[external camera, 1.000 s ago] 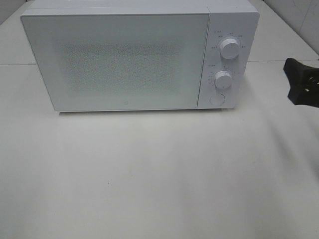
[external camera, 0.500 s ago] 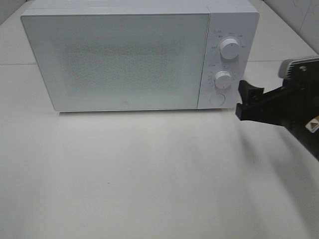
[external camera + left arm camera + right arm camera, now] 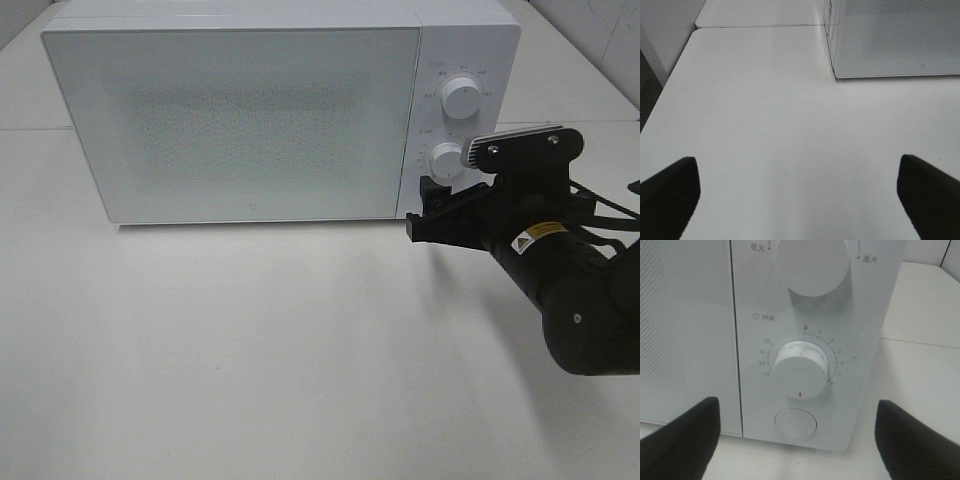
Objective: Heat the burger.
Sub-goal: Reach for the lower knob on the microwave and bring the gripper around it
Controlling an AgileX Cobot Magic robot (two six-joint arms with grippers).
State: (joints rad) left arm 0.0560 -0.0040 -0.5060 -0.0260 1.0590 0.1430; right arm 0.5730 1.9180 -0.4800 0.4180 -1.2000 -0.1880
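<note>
We see the right gripper (image 3: 422, 208), fingers apart, near the microwave's (image 3: 250, 120) lower knob (image 3: 801, 369); the left gripper (image 3: 800, 200) fingers are also apart.

A plain white surface (image 3: 250, 350) fills nearly the whole scene, matte and evenly lit by soft light that leaves only faint, blurred shadows. A thin seam (image 3: 580, 124) runs across it parallel to the far edge, with more white top beyond it. Beyond the far right corner stands a wall of pale tiles (image 3: 600, 40), and past the left edge a light grey panel (image 3: 665, 35) drops to a dark floor (image 3: 647, 105).
</note>
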